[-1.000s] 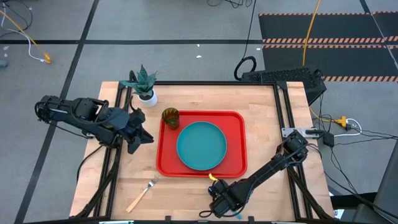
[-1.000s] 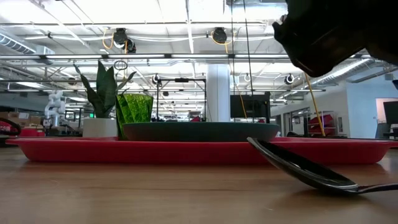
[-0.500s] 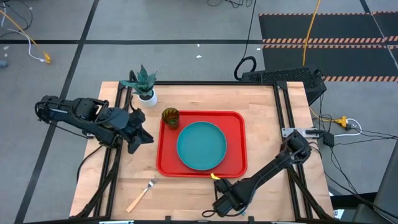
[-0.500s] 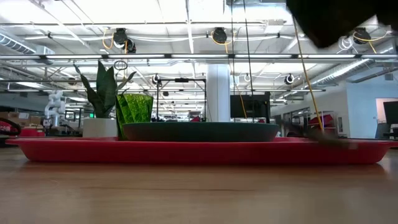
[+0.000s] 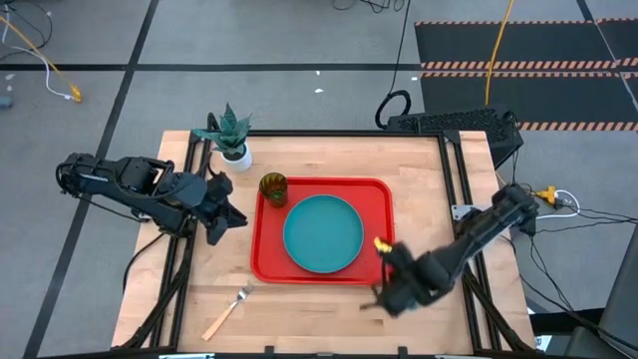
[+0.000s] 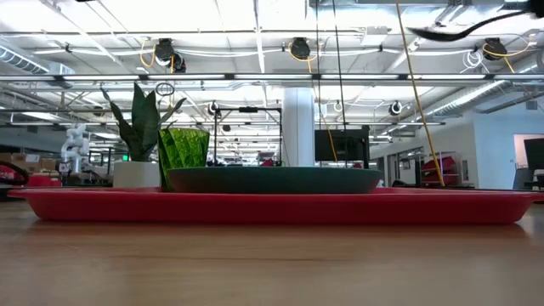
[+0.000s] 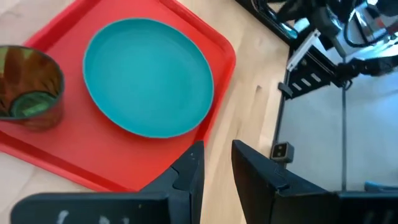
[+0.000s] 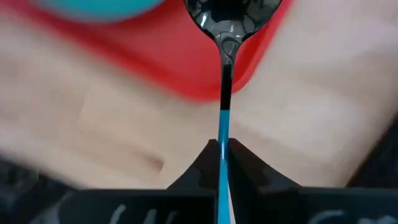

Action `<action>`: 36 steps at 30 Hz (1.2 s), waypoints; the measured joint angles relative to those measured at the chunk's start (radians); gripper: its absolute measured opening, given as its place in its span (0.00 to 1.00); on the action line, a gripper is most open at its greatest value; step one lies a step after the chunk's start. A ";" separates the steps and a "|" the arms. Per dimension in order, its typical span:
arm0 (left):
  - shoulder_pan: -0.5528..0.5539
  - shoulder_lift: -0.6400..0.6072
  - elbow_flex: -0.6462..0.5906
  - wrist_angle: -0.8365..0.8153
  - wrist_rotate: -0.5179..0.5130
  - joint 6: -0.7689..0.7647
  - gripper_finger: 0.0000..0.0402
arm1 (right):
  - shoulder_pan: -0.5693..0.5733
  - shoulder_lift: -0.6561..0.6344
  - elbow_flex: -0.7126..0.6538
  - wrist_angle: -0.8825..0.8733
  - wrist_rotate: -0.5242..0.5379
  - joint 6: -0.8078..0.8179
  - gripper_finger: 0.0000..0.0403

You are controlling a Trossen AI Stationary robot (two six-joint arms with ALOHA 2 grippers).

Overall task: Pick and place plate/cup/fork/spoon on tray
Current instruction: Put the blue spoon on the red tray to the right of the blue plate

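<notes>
Now the right pincer [image 5: 387, 295] hangs above the tabletop [image 5: 319, 160] just off the tray's [image 5: 267, 254] near right corner, its fingers [image 8: 202, 163] clenched on the light blue handle of the spoon [image 8: 225, 74]. In the right wrist view the handle runs straight out from between the fingers, and the dark shiny bowl sits over the tray's red corner, next to the edge of the plate [image 5: 323, 232]. In the low view the spoon shows high up at the right, lifted clear of the wood.

The teal plate lies flat on the tray, filling its middle. The cup [image 5: 273, 188] stands upright in the tray's far left corner, close to the plate's rim but apart from it. The fork [image 5: 228, 310] lies on the bare wood near the near left edge of the tabletop, tines toward the tray, handle toward the near edge, just off the tray's near left corner.

The left pincer [image 5: 223, 217] waits just left of the tray's left rim, high over the tabletop; in its wrist view the fingers [image 7: 189, 171] stand a narrow gap apart with nothing between them.

A small white pot with a green plant [image 5: 231, 138] stands on the tabletop beyond the tray's far left corner.
</notes>
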 joint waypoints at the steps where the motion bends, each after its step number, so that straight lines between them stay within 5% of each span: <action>1: 0.000 0.000 0.000 0.005 -0.009 0.000 0.21 | -0.021 -0.007 0.000 -0.016 0.009 0.012 0.00; 15: 0.000 0.001 0.000 0.021 -0.041 -0.008 0.21 | -0.321 -0.011 -0.256 0.296 0.005 -0.094 0.00; 27: 0.000 0.001 0.000 0.021 -0.040 -0.013 0.21 | -0.391 -0.012 -0.475 0.541 -0.065 -0.125 0.00; 36: 0.000 0.001 0.000 0.020 -0.019 -0.019 0.21 | -0.410 -0.018 -0.561 0.545 -0.073 -0.097 0.00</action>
